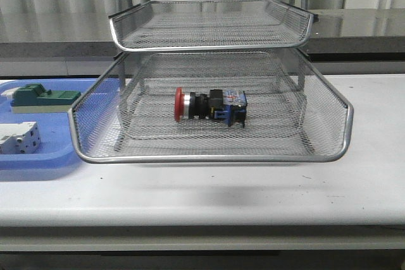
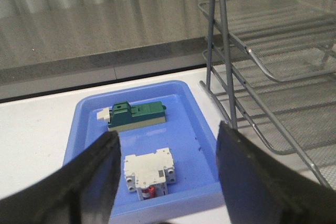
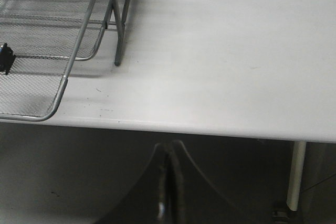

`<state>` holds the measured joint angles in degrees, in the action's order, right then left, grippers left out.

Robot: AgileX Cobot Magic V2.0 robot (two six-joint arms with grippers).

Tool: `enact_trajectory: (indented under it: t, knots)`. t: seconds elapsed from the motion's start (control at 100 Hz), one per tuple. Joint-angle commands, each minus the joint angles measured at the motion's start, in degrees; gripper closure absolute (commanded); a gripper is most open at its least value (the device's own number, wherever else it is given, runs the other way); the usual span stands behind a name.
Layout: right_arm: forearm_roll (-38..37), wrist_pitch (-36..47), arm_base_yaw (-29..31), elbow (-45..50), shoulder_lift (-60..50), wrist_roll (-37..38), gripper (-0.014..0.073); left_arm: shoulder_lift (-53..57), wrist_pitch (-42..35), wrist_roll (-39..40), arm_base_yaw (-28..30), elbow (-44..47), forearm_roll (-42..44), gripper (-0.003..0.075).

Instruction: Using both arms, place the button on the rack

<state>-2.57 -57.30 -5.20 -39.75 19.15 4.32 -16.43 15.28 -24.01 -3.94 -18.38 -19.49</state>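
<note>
— Where's the button (image 1: pixel 210 105) from your hands?

— It lies on the mesh floor of the rack (image 1: pixel 212 128), on the lower of the two trays the front view shows, its long axis running crosswise: red head toward my left side, blue-and-silver block toward my right. Neither hand touches it. My right hand (image 3: pixel 169 182) is back off the desk (image 3: pixel 226 51) edge, out past the rack's right corner; from there the button is ahead and off to the left, only a dark sliver of it visible through the wire. My left hand (image 2: pixel 165 174) hovers in front of the blue tray (image 2: pixel 84 124), so the button sits off to its right, beyond the rack's leg, out of that camera's sight.

— And the hands themselves?

— Left one partly open, nothing between the fingers (image 2: pixel 92 179); ahead of it are a green block (image 2: pixel 137 115) and a white block (image 2: pixel 148 169). Right one pressed closed, empty.

— Which is nearer?

— Hard to call. I judge the placing already done, so the next move is likely just keeping clear.
</note>
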Motion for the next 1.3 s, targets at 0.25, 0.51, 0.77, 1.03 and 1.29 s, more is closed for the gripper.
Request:
enact_trajectory:
  t: [0.25,0.51,0.77,1.03,1.29]
  knots:
    - [-0.7,3.8,0.2,-1.9,0.5,0.2,0.0663,4.5,-14.7,0.7,0.1,4.2,-1.6,0.0321]
    - [-0.7,3.8,0.2,-1.9,0.5,0.2,0.0663,4.5,-14.7,0.7,0.1,4.2,-1.6,0.0529]
    - [-0.7,3.8,0.2,-1.9,0.5,0.2,0.0663,4.5,-14.7,0.7,0.1,4.2,-1.6,0.074]
    - [-0.7,3.8,0.2,-1.9,0.5,0.2,0.0663,4.5,-14.7,0.7,0.1,4.2,-1.6,0.074]
    - [-0.7,3.8,0.2,-1.9,0.5,0.2,0.0663,4.5,-14.7,0.7,0.1,4.2,-1.6,0.074]
